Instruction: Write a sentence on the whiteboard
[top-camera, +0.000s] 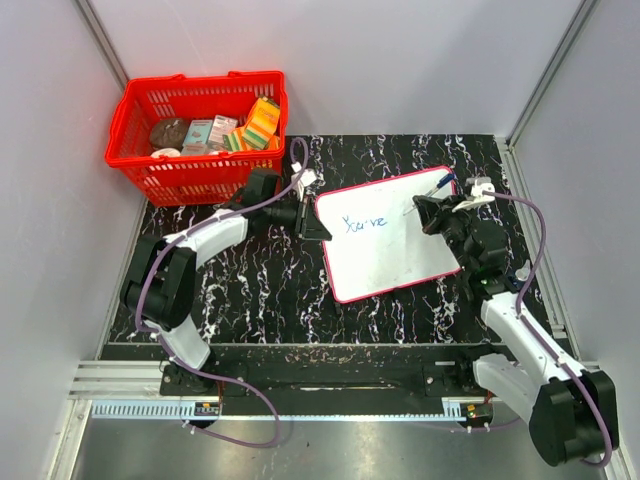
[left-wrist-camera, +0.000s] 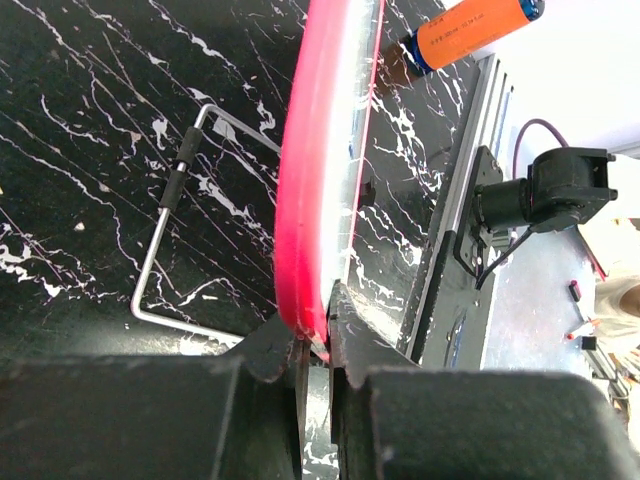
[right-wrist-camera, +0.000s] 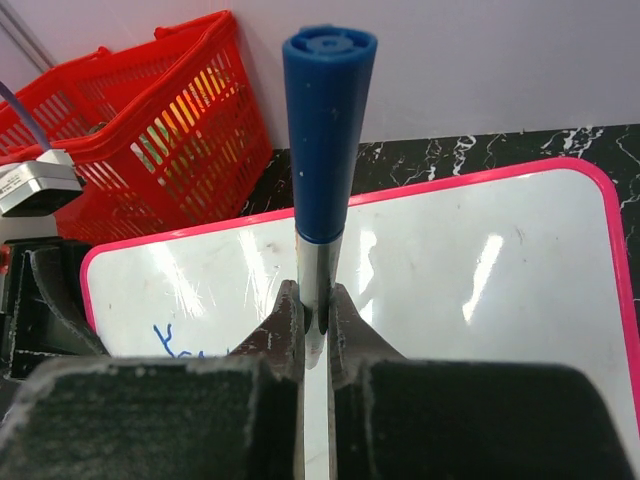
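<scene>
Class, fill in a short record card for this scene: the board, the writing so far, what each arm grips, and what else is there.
Board: flat white whiteboard with a thin red frame, on the black marbled table
Writing: blue handwriting, roughly "You've"
Left fingers: shut on the board's red edge
Right fingers: shut on a blue-ended marker pen
Also there: red plastic basket with packets inside
</scene>
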